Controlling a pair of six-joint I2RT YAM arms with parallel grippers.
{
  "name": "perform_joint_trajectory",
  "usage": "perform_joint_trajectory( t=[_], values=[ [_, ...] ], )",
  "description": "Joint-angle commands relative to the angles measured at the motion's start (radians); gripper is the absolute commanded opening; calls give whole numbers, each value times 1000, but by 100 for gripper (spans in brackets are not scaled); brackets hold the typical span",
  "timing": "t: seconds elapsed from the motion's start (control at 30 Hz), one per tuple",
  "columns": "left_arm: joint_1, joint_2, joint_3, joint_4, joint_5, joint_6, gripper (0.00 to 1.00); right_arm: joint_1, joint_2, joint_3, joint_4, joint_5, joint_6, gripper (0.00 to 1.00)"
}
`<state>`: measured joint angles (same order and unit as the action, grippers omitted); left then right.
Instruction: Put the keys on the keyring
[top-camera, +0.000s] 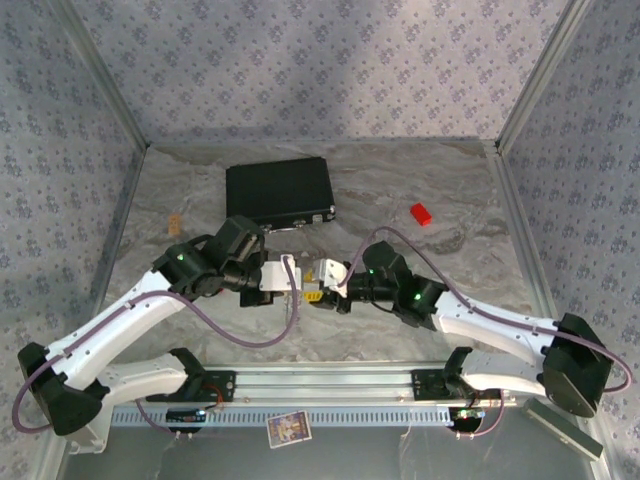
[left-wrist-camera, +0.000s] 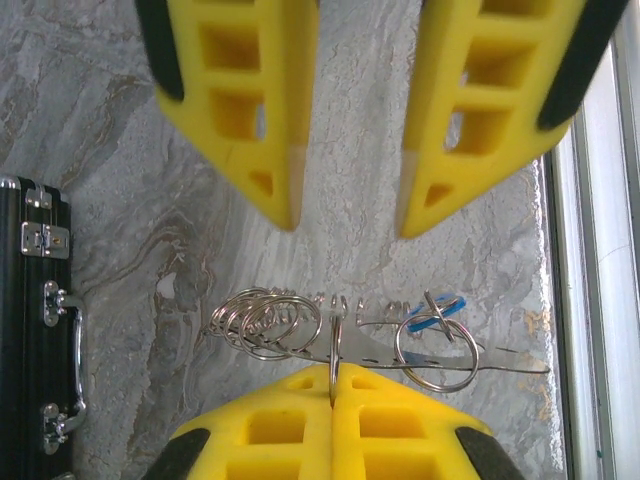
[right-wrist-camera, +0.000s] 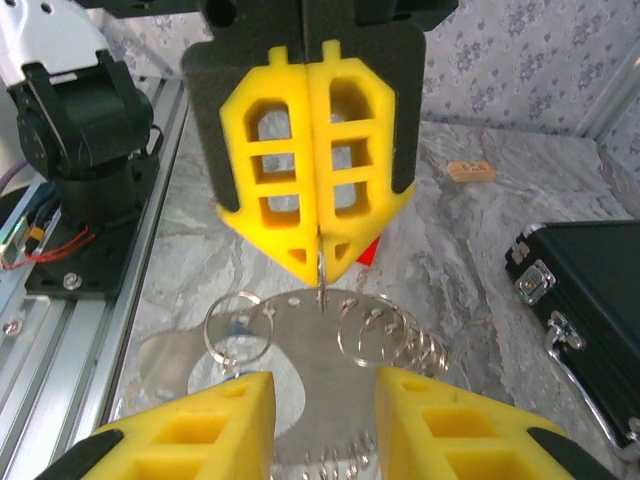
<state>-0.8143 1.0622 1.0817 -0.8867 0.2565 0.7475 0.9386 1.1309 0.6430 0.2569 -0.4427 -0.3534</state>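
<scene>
Pinching a thin split ring (left-wrist-camera: 334, 340) on the metal plate (left-wrist-camera: 375, 350), the left gripper (left-wrist-camera: 333, 372) is holding it tightly; the right gripper (left-wrist-camera: 348, 215) is hovering partly open opposite, with the blue key (left-wrist-camera: 428, 318) nearby.

Just past the left hand (left-wrist-camera: 333, 378), a large ring (left-wrist-camera: 437, 391) partly hides the blue key (left-wrist-camera: 422, 322). The thin ring (left-wrist-camera: 334, 345) vanishes between that hand's closed fingers. Beside it, the black case (left-wrist-camera: 20, 400) is cropped.

We find bare desk (top-camera: 480, 230) on the right around the red block (top-camera: 421, 213), and on the left by the wall. The black case (top-camera: 278, 190) bars the way just behind both wrists. The centre is crowded (tip to tip): left tool (left-wrist-camera: 333, 372) clamped on the keyring (left-wrist-camera: 262, 322), right tool (right-wrist-camera: 323, 378) facing it, fingers apart.
</scene>
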Motion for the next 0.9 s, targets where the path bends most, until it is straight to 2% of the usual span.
perform_joint_trajectory(
  t=[0.0, 0.33, 0.87],
  values=[
    [-12, -9, 35, 1, 11, 43, 0, -4, 28, -28, 165, -40, 58, 31],
    [-23, -10, 38, 11, -7, 47, 0, 0, 75, -37, 248, -85, 88, 29],
    [-25, -19, 24, 48, 21, 27, 0, 17, 110, -12, 281, -72, 86, 15]
  ],
)
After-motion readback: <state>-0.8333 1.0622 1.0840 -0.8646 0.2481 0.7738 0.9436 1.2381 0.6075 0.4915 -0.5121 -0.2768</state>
